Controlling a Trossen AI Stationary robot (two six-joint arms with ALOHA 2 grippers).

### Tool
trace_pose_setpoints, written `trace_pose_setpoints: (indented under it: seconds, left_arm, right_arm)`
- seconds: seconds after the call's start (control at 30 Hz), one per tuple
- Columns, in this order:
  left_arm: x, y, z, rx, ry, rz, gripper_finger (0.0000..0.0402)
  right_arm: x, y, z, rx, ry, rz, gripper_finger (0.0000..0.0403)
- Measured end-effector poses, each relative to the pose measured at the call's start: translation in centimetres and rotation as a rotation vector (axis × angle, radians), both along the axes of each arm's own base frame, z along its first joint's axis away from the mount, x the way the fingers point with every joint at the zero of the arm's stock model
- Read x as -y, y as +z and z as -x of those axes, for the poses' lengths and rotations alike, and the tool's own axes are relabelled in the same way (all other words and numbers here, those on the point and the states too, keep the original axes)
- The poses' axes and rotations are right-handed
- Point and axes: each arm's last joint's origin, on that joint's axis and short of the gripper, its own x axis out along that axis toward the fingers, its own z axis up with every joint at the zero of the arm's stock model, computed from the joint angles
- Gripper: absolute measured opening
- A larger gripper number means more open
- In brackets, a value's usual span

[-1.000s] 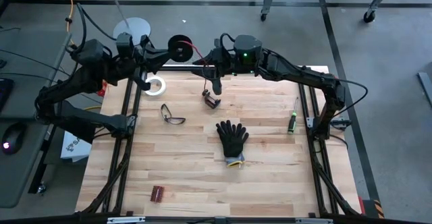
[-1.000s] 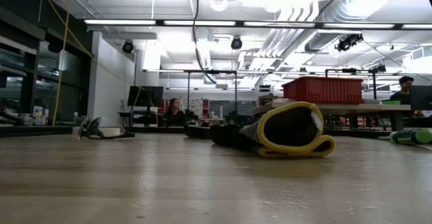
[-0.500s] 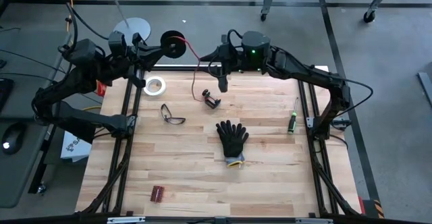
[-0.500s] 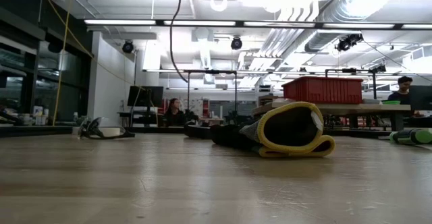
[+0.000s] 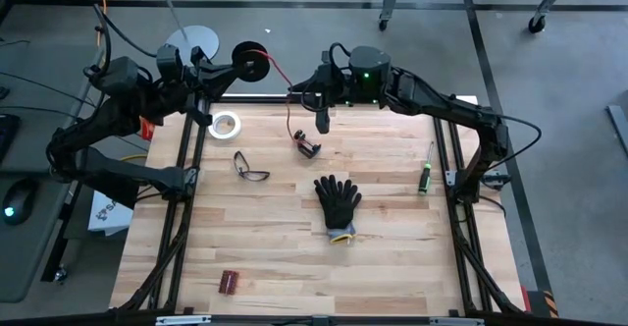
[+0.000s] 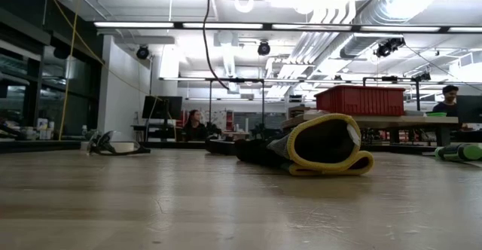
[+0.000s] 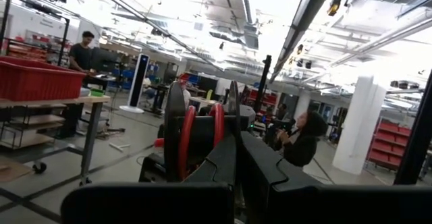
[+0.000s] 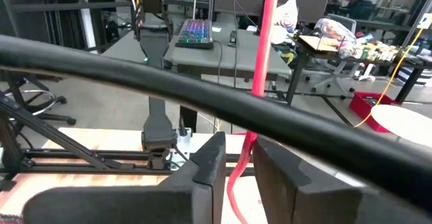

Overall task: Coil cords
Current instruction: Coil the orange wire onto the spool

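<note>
Left tool clamps the small black round spool at the worktop's far edge; thin red cord runs rightward from it into the right tool, fingers nearly closed round it, nearer the slack.

Two dark, near-black jointed arms are seen, built from rounded housings and slim links. A small green light is lit on the right arm near its wrist housing. Black cables are looped along the left arm and trail off both arms' outer sides. Flat, blocky matte-black fingers are shown on the right gripper; same on the left gripper.
</note>
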Motion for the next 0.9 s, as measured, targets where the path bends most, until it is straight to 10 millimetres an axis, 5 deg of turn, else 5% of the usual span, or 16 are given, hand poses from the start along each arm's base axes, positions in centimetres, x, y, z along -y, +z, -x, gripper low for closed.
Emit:
trace_pose_setpoints:
  seconds: [0.17, 0.3, 0.9]
  left_arm:
    - [0.0, 0.1, 0.0, 0.007, 0.013, -0.002, 0.0]
    - [-0.1, 0.1, 0.0, 0.007, 0.024, 0.0, 0.0]
    - [-0.7, -0.4, -3.3, 0.106, -0.058, 0.233, 0.0]
  right_arm:
    - [0.0, 0.0, 0.0, 0.0, 0.002, 0.0, 0.0054]
    - [-0.2, 0.0, 0.0, 0.0, 0.023, -0.006, 0.0008]
    - [-4.7, -1.1, -2.8, 0.048, 0.164, -0.044, 0.0]
